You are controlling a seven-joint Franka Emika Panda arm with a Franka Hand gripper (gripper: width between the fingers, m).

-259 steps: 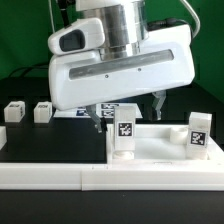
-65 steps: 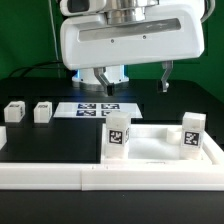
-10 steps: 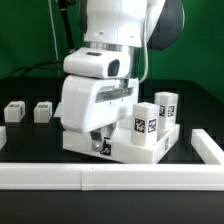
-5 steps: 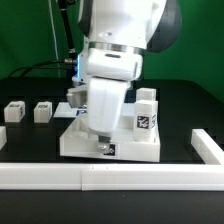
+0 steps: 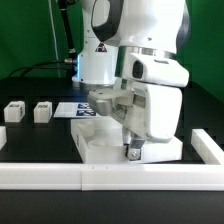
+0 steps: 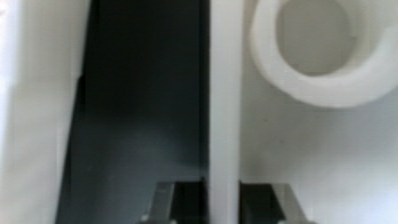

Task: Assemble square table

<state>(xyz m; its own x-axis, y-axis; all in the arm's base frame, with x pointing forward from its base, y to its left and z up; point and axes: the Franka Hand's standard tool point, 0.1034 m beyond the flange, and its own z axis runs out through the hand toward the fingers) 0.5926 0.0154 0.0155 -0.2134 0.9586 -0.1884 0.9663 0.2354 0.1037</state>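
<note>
1. Front edge of the black surface (image 5: 40, 145): long white border rail (image 5: 60, 178), lying along that edge. No writing.

2. Just behind the rail, toward the front corner on the exterior view's right: white plastic square slab (image 5: 100, 148), flat on the surface. A second ago it lay nearer the middle of the front edge, so it has slid and turned toward that corner. This is probably a repositioning against the rail before another leg goes in. The two legs standing in it a second ago are now hidden by the arm. The wrist view shows one round corner socket (image 6: 329, 50), empty.

3. Hand (image 5: 133, 150): clenched on the slab's thin upright wall, with dark fingertips (image 6: 178, 205) on either side.

4. Far edge, exterior view's left: two small white blocky legs (image 5: 14, 111) (image 5: 42, 111), loose, with black-and-white tags too small to read.

5. Beside them: marker board (image 5: 75, 108), printed patterns only, no legible text.
</note>
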